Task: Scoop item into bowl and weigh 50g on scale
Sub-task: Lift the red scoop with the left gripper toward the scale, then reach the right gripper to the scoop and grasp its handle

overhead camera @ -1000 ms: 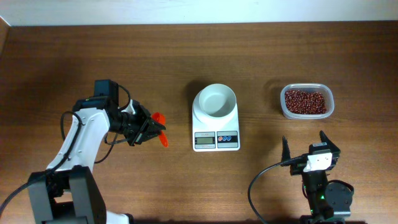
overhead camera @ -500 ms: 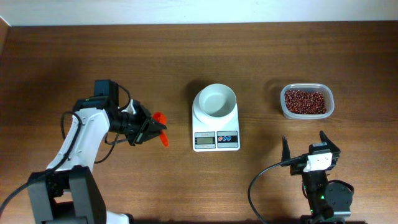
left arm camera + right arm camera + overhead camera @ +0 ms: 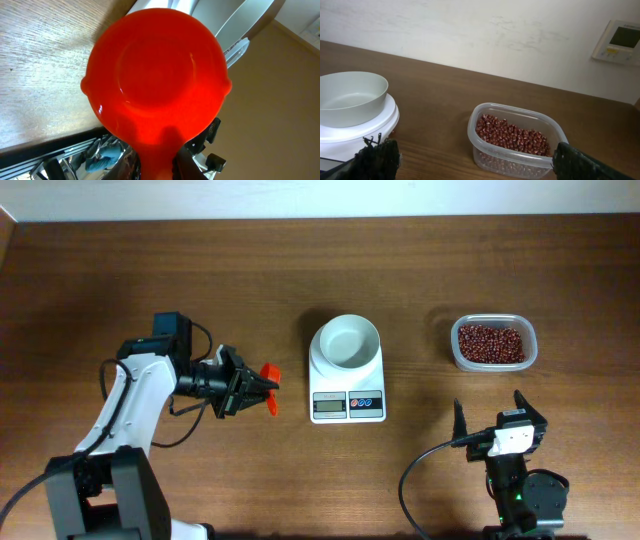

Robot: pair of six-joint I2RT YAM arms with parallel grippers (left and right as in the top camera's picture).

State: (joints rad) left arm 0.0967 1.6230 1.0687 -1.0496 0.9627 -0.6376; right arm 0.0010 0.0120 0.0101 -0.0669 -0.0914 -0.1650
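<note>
Now, your left gripper [image 3: 255, 390] is clamped on the scoop [image 3: 268, 372], left of the scale [image 3: 347, 406], where the empty bowl [image 3: 346, 342] sits. The beans [image 3: 491, 343] lie in the tub [image 3: 456, 352] at far right, beyond the scale. Reaching across, you risk clipping the bowl and knocking it off the scale. Your right gripper [image 3: 489, 418] rests spread wide and empty, near the tub; mind a collision there.
</note>
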